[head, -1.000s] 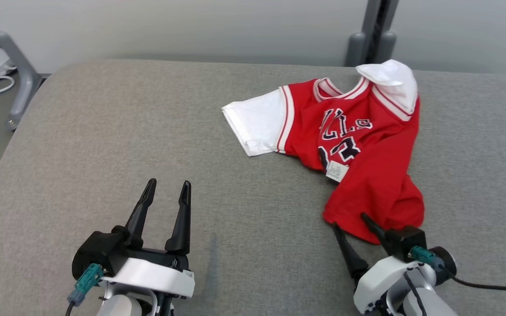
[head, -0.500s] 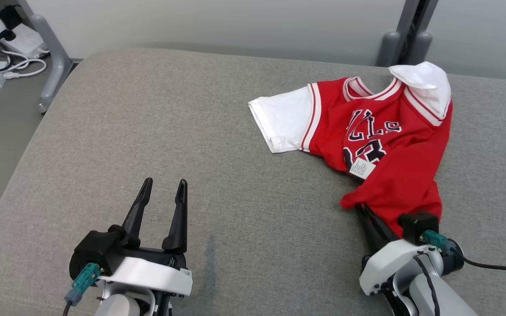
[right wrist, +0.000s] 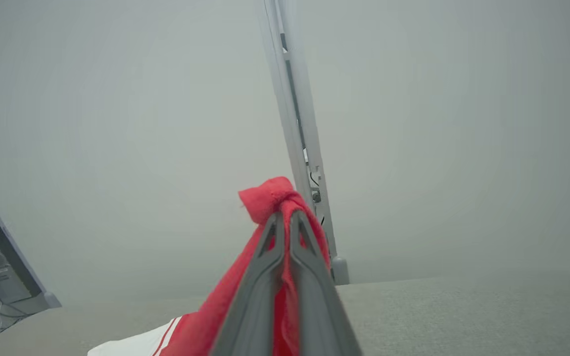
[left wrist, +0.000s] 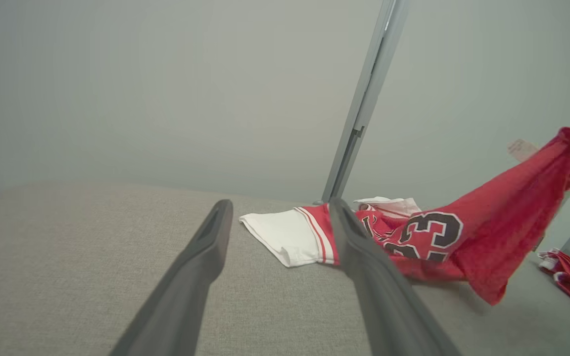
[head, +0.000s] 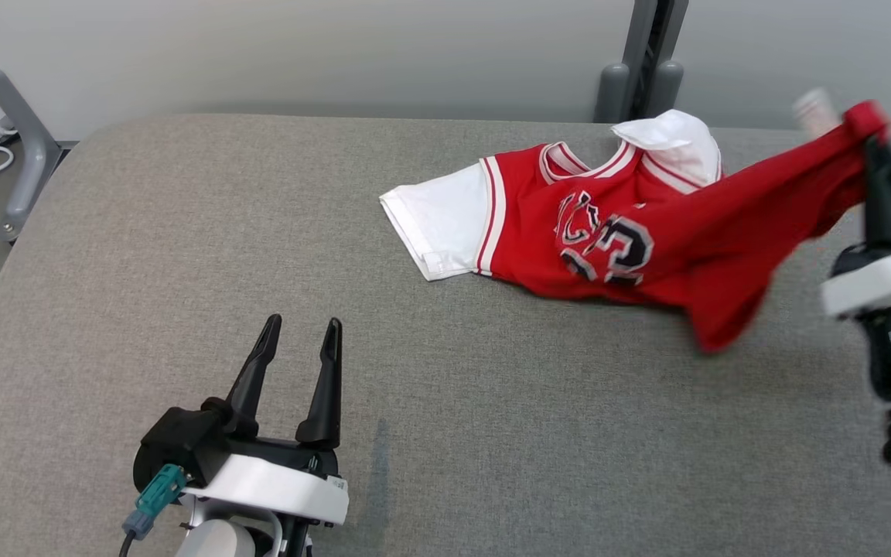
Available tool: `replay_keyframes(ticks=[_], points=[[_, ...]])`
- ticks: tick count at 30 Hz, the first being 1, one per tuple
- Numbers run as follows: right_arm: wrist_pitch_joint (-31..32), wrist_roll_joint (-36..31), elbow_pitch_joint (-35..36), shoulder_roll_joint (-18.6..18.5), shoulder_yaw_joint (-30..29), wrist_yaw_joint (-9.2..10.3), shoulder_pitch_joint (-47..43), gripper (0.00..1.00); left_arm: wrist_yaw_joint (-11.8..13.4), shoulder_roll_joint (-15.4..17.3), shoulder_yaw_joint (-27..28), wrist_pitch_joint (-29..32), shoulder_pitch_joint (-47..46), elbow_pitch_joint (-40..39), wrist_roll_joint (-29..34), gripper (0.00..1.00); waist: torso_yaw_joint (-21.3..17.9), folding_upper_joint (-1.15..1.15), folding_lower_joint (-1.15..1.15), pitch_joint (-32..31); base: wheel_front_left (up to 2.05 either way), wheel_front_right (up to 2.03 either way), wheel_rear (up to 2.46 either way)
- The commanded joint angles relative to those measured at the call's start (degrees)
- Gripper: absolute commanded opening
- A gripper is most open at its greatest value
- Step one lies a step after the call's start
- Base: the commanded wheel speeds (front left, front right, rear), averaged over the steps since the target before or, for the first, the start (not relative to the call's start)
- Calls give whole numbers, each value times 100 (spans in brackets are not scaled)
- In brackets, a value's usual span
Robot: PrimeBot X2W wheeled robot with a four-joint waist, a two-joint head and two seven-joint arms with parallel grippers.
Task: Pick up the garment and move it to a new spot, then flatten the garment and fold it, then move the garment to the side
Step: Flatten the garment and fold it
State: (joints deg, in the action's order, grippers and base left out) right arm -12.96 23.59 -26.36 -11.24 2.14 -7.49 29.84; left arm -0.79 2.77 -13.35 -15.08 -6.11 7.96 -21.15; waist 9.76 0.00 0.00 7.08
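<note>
Red garment [head: 646, 247] — hem up in right gripper [head: 871, 138], collar end on cushion [head: 182, 271]

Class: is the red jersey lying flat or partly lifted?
Partly lifted: the right gripper holds the jersey hem aloft; its white sleeve lies on the cushion.

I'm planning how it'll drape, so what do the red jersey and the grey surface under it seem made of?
Red jersey: thin, soft knit, likely polyester, matte; it sags and bunches where lifted.
Grey surface: woven upholstery-type cloth, matte; a fine flecked weave shows, rounded corners hint at padding.
</note>
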Motion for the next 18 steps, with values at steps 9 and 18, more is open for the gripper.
replay_keyframes(ticks=[9, 18], points=[[135, -306, -1674, -596, -930, 1, 1089, 100, -50, 24, -45, -10, -96, 67, 11, 100, 185, 0, 0, 26, 0, 0, 0], [-173, -640, -2196, -84, -804, 3, 984, 100, -10, 21, 71, -10, 98, 14, 52, 100, -8, 0, 0, -75, 0, 0, 0]])
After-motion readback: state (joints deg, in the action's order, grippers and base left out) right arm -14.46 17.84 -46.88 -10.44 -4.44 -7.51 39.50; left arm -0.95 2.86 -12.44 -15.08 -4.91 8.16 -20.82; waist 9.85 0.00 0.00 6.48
